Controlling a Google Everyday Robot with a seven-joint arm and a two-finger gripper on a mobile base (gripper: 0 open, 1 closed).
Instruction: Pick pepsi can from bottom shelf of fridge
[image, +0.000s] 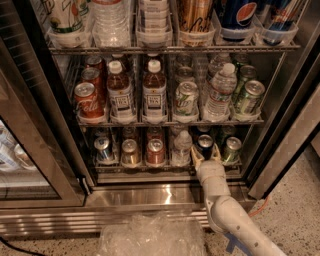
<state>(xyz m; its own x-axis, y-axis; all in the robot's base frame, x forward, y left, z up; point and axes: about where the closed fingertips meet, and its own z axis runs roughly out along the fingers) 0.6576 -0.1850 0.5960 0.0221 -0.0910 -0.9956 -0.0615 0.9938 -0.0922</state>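
The pepsi can (205, 144), dark navy with a silver top, stands on the bottom shelf (145, 170) of the fridge (280, 140), towards the right. My gripper (205, 153) reaches in from the lower right on a white arm (225, 210). Its two tan fingers (195, 156) lie against the left and right sides of the can, which still rests on the rack.
A small water bottle (181, 148) stands just left of the can and a green can (231, 150) just right. Copper cans (155, 152) and a light blue can (103, 149) stand further left. The closed glass door (30, 145) is at left. A crumpled plastic bag (150, 237) lies on the floor.
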